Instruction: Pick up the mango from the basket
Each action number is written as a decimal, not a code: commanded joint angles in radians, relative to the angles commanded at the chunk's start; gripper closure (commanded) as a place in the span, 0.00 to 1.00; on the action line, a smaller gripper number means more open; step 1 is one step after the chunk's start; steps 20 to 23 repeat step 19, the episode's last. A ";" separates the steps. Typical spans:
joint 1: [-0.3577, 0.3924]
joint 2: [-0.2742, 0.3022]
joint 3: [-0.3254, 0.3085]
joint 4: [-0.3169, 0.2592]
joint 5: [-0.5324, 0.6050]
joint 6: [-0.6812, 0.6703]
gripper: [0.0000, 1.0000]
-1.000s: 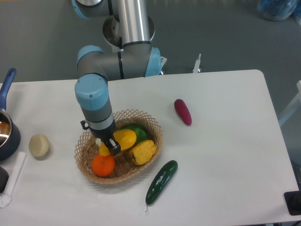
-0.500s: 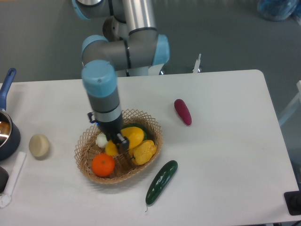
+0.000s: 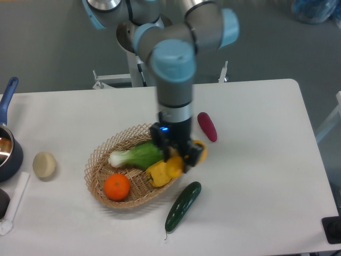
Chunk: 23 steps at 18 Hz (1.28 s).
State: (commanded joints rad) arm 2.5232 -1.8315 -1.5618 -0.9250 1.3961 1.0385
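The tan wicker basket (image 3: 98, 158) sits left of the table's centre. My gripper (image 3: 180, 153) hangs over the basket's right rim, shut on the yellow mango (image 3: 199, 150). The mango's end sticks out to the right of the fingers, and it is held above the basket and beyond the rim. The fingers hide most of the fruit. A lumpy yellow bell pepper (image 3: 159, 173) lies in the basket just below and to the left of the gripper.
In the basket lie a green leafy vegetable (image 3: 136, 156) and an orange (image 3: 116, 186). A dark green cucumber (image 3: 183, 205) lies in front of the basket, and a purple vegetable (image 3: 207, 126) behind and to the right. A pale round item (image 3: 44, 164) and a blue pot (image 3: 8, 152) are at the left.
The gripper has moved from the basket's left middle to its right rim, carrying the mango up and right. The leafy vegetable it hid now shows.
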 joint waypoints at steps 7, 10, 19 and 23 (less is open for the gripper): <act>0.029 -0.006 0.016 -0.003 -0.019 0.012 0.48; 0.040 -0.008 0.014 -0.003 -0.017 0.012 0.48; 0.057 -0.015 0.011 -0.003 -0.019 0.020 0.48; 0.057 -0.015 0.011 -0.003 -0.019 0.020 0.48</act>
